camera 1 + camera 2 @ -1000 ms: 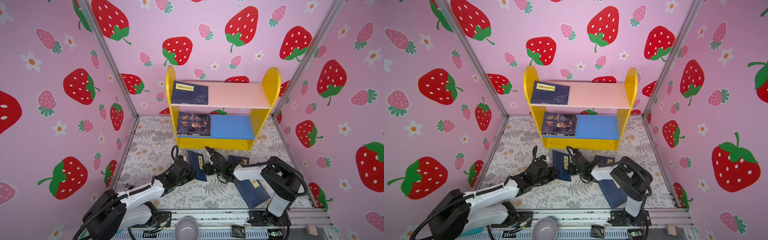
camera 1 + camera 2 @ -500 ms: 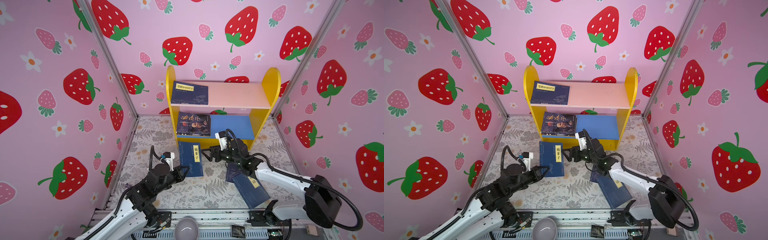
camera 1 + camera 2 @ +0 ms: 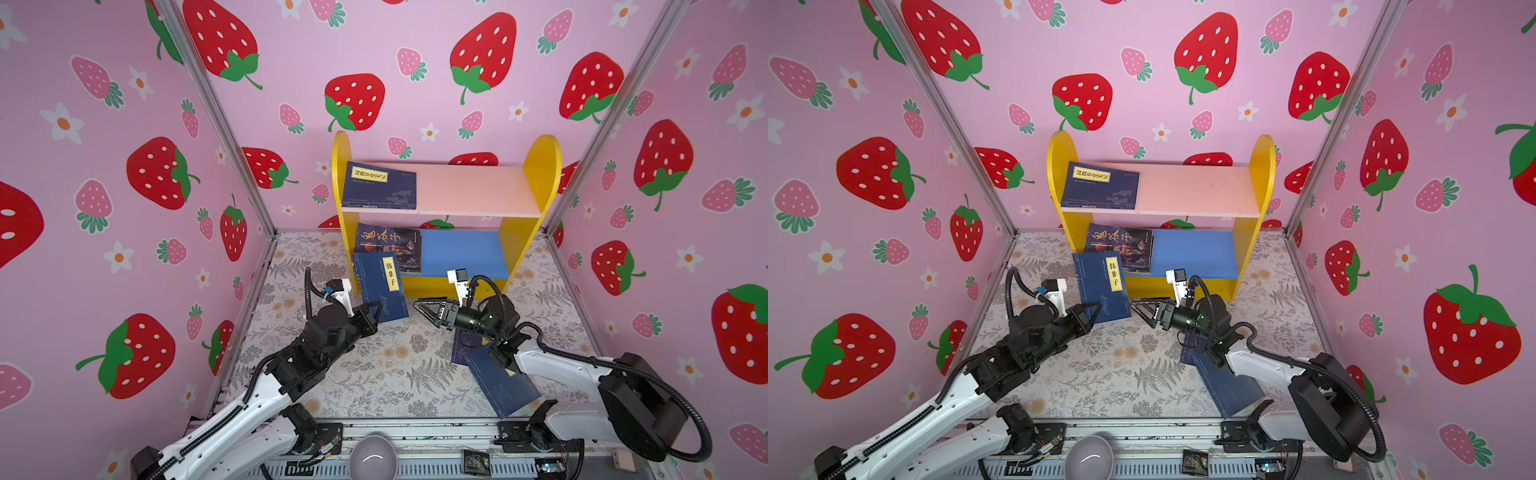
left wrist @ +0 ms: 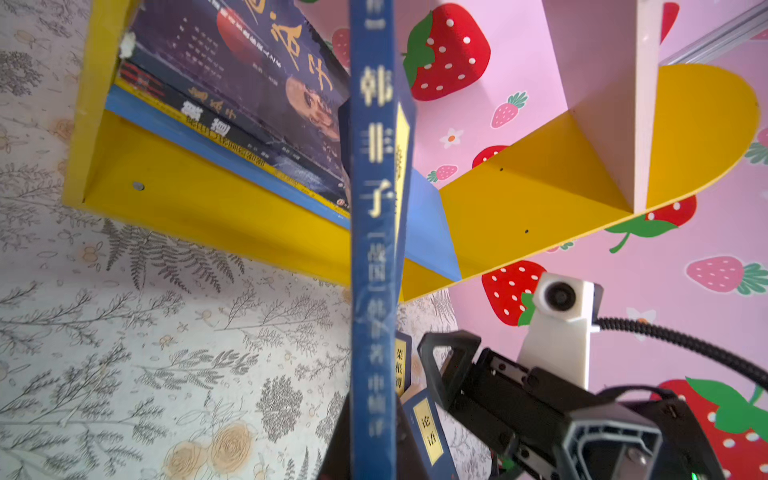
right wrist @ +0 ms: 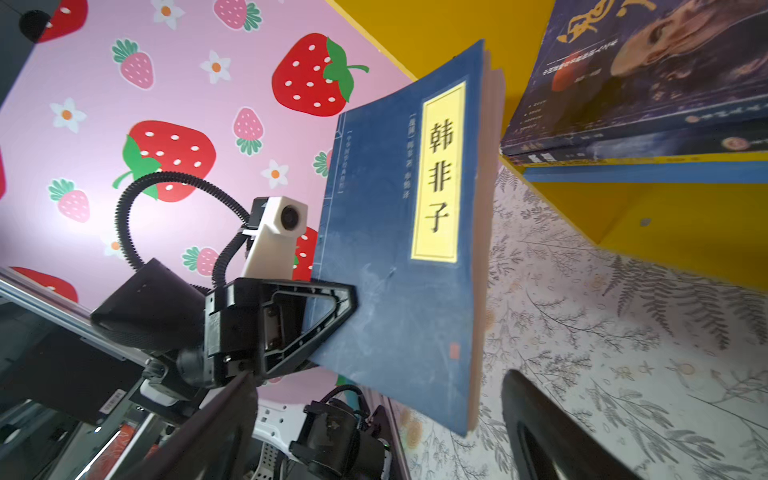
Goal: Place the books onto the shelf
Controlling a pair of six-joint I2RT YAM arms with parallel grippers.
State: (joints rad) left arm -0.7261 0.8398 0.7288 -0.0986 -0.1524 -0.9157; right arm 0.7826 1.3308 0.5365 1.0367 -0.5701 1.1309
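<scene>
The shelf (image 3: 540, 195) (image 3: 1254, 195) stands at the back. A navy book (image 3: 380, 187) lies on its pink upper board. A dark portrait book (image 3: 390, 245) tops a small stack (image 4: 199, 120) on the blue lower board. My left gripper (image 3: 374, 311) (image 3: 1094, 309) (image 4: 372, 453) is shut on the lower corner of another navy book (image 3: 380, 286) (image 4: 374, 249) (image 5: 415, 232), held upright before the shelf's left end. My right gripper (image 3: 424, 305) (image 3: 1142, 305) (image 5: 374, 386) stands open just right of that book, apart from it. Two navy books (image 3: 498, 382) (image 4: 428, 428) lie on the floor under my right arm.
Strawberry-print walls close in the left, back and right sides. A grey bowl (image 3: 372, 459) and a small dark packet (image 3: 476, 461) sit on the metal rail at the front edge. The floor is a fern-patterned mat (image 3: 395, 374).
My left gripper has lifted the navy book off the floor and carried it up toward the shelf's lower left. My right gripper has opened, let go of it and risen alongside.
</scene>
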